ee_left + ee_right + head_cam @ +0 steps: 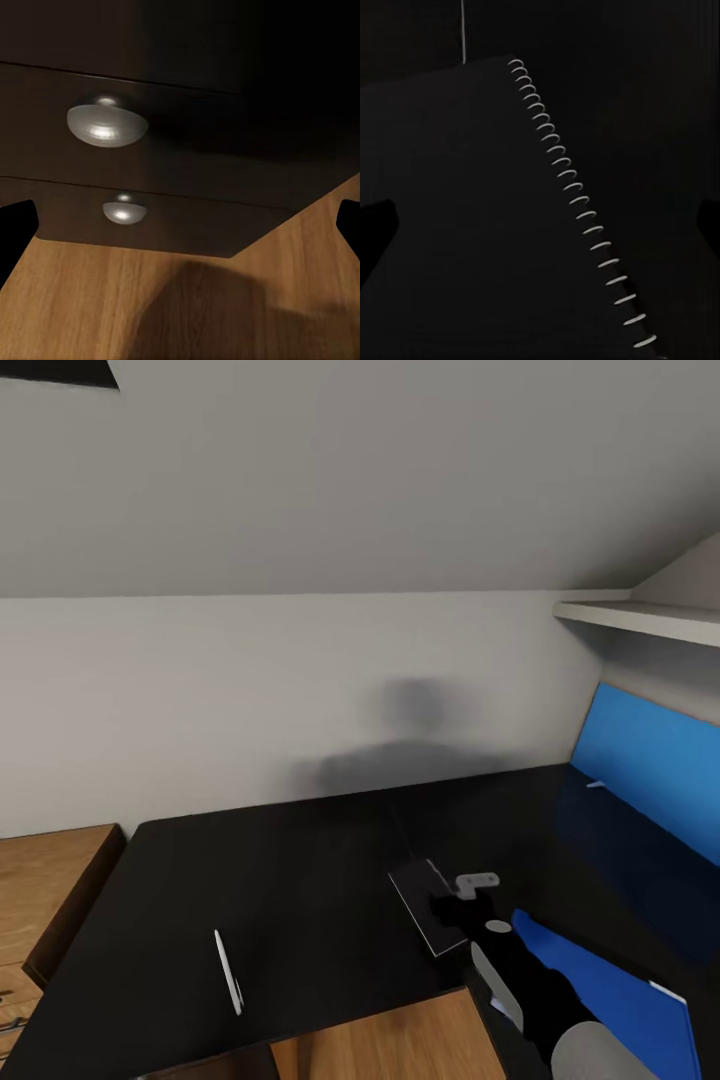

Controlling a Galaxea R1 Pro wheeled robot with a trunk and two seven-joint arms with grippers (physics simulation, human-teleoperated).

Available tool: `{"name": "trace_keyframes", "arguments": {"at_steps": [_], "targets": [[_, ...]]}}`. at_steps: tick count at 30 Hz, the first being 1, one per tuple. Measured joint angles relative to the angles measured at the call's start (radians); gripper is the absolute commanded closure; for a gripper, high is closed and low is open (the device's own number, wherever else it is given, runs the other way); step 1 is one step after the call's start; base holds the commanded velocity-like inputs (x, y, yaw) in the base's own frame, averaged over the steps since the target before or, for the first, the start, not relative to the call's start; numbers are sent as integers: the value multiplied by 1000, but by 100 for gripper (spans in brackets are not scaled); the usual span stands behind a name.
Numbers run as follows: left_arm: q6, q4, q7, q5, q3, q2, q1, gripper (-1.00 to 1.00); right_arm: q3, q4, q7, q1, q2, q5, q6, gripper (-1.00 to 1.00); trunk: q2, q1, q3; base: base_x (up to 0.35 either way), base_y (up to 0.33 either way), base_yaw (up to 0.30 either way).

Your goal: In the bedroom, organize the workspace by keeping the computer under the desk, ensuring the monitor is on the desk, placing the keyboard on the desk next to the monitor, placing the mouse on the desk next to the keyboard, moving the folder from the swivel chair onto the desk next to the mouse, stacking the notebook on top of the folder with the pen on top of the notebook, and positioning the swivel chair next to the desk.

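The right arm is seen entering the head view from the near right, reaching forward and to the left; its forearm is black, with a grey rounded segment nearest the camera. A pale grey wrist bracket is carried at its far end, and the right gripper is held low beyond it. Whether its jaws are parted or closed cannot be judged there. In the right wrist view, two dark fingertips are set wide at opposite edges. In the left wrist view, the left gripper's dark fingertips are likewise spread wide at both edges.
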Motion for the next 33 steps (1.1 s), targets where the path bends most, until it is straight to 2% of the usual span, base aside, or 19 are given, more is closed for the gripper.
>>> {"name": "trace_keyframes", "arguments": {"at_steps": [8,18,33], "targets": [[0,0,0,0,0,0,0,-100,-44,0,15,0,-4,-1,1,-100,0,0,0,0,0,0],[0,0,0,0,-1,0,0,-100,-50,1,44,0,-5,-1,3,-100,0,0,0,0,0,0],[0,0,0,0,-1,0,0,-100,-50,20,45,0,-3,-1,3,-100,-105,57,-47,0,0,0]]}}
